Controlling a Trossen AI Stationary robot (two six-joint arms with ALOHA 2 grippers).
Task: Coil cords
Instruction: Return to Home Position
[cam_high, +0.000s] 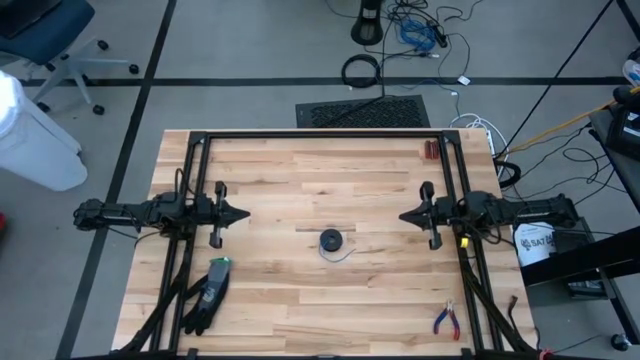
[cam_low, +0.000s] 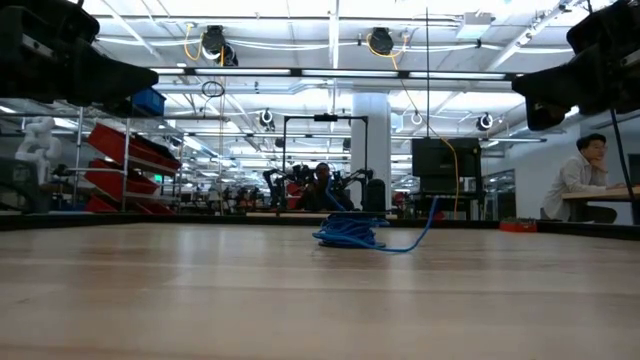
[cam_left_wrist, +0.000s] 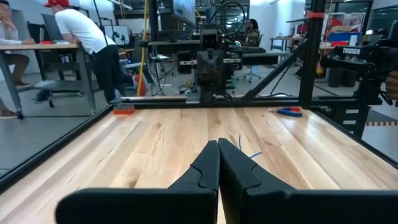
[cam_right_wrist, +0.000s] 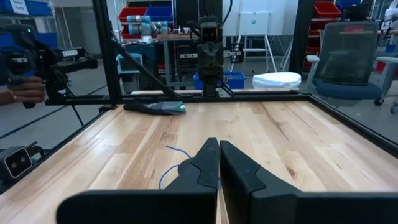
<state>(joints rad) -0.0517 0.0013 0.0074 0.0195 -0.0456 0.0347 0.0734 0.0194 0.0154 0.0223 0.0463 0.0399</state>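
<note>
The cord, a thin blue wire wound in a small round bundle (cam_high: 331, 240), lies on the table's middle, its thin tail (cam_high: 346, 255) curling out toward the near right. In the low view the bundle (cam_low: 350, 231) rests on the wood with the tail arching up. My left gripper (cam_high: 246, 213) is shut and empty, above the table left of the bundle. My right gripper (cam_high: 402, 215) is shut and empty, right of the bundle. Parts of the wire show past the fingers in the left wrist view (cam_left_wrist: 244, 147) and the right wrist view (cam_right_wrist: 172, 163).
A black glove (cam_high: 207, 294) lies near the front left, also in the right wrist view (cam_right_wrist: 155, 107). Red-handled pliers (cam_high: 446, 320) lie at the front right. A small red block (cam_high: 428, 150) sits at the far right. A black frame (cam_high: 320, 134) borders the table. People stand beyond the table.
</note>
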